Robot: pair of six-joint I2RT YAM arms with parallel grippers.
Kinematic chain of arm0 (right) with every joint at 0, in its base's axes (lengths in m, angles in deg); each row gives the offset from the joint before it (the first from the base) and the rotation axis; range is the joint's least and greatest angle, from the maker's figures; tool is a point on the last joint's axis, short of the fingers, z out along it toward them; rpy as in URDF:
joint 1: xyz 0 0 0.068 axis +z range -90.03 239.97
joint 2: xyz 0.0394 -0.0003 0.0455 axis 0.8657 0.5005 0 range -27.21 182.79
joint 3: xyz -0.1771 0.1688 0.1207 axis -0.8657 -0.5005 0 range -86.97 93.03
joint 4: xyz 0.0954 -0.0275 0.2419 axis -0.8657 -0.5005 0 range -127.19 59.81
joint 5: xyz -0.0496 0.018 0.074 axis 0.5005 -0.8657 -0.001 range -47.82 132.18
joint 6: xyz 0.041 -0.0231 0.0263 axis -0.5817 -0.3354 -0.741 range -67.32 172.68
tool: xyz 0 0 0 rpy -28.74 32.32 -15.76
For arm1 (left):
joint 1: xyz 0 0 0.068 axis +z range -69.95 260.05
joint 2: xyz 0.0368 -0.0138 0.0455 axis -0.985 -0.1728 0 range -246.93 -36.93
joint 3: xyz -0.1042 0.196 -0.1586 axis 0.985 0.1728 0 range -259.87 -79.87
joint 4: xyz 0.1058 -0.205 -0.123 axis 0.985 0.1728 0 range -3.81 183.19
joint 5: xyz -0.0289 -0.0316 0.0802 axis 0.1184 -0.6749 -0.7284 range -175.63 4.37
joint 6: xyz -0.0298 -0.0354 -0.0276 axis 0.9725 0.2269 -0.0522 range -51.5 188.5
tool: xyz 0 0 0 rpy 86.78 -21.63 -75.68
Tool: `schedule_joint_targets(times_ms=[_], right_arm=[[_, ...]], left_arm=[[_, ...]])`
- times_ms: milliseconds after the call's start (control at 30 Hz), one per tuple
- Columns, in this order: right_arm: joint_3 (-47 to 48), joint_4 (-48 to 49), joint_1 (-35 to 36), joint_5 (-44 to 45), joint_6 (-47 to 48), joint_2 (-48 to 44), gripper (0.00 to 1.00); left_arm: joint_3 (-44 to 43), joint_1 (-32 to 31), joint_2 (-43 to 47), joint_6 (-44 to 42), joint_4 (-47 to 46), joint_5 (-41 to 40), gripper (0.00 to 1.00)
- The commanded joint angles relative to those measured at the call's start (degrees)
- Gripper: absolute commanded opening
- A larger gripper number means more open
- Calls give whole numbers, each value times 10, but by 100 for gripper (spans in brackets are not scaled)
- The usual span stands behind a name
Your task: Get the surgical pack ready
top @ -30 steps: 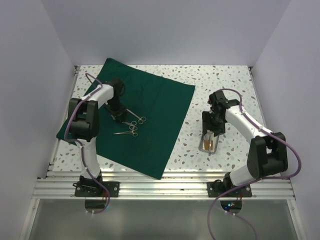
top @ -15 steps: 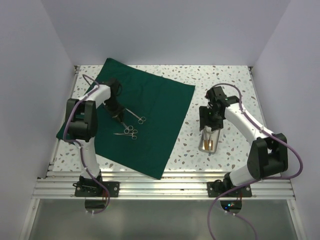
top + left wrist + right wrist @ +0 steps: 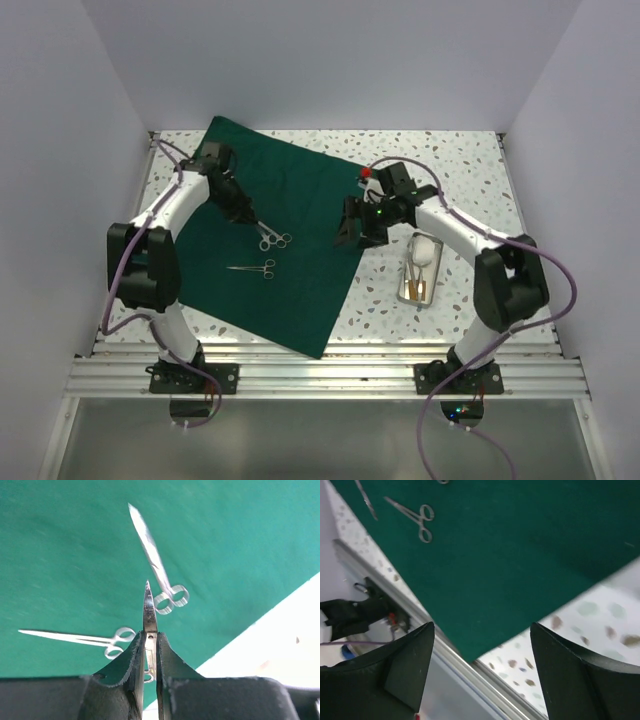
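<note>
Currently the left tool (image 3: 149, 636) is pinched nearly closed on a slim steel instrument (image 3: 148, 605). It grips close to the pivot, and the pointed tip juts forward past the fingers. Whether this is a second pair of scissors or a forceps is hard to tell from the wrist view. It hangs above the dark green drape (image 3: 310, 205), which lies flat on the left half of the bench (image 3: 450, 160).

Two more pieces rest on the cloth below: what look like scissors (image 3: 156, 562) just ahead of the held tip, and thin forceps (image 3: 65, 637) off to one side. The right tool (image 3: 481, 627) is spread wide with nothing between its fingers, over the drape's right edge. The steel tray (image 3: 405, 290) sits on bare bench to the right of the cloth, well apart from the instruments, with white gauze (image 3: 425, 250) at its far end.

The step in hand appears to be laying out the held instrument.
- **Grip:** It is narrow and close to the pivot, so the piece could swing, and a slow, level carry suits it.
- **Set-down:** The tip should come down shallow rather than point-first, so it does not snag or ruck the cloth.
- **Release:** The fingers should open only once the metal lies flat, beside the other two and not across them.
- **Right arm:** It does best to stay off the cloth edge, since dragging it would shift everything on top.
</note>
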Motion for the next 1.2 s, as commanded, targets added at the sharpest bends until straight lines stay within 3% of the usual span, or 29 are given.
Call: schedule_joint_targets(times_ms=[0,167,400,733,833,933,967,1000,1067,1167], right_arm=[[35,123,31,-128,-68,44,81],[94,144,86,-129,-100,111,80],[93,181,119,-126,-148,131,78],[72,213,140,-140,-171,149,57],[71,219,142,-143,-174,152,42],[64,225,141,-160,-183,154,0],[61,224,140,-163,-189,151,0],[54,224,135,-157,-192,144,0],[19,219,114,-145,-198,111,0],[-47,186,55,-125,-178,50,0]], left_arm=[[14,-30,41,-29,-18,65,0],[50,-85,90,-9,-21,74,0],[73,-114,113,8,-35,96,0],[72,-136,123,25,-45,113,0],[68,-140,124,25,-40,113,0],[69,-140,128,28,-47,119,1],[66,-140,129,30,-48,118,10],[67,-140,135,35,-49,110,35],[58,-133,147,29,-50,97,52],[54,-105,163,13,-40,77,58]])
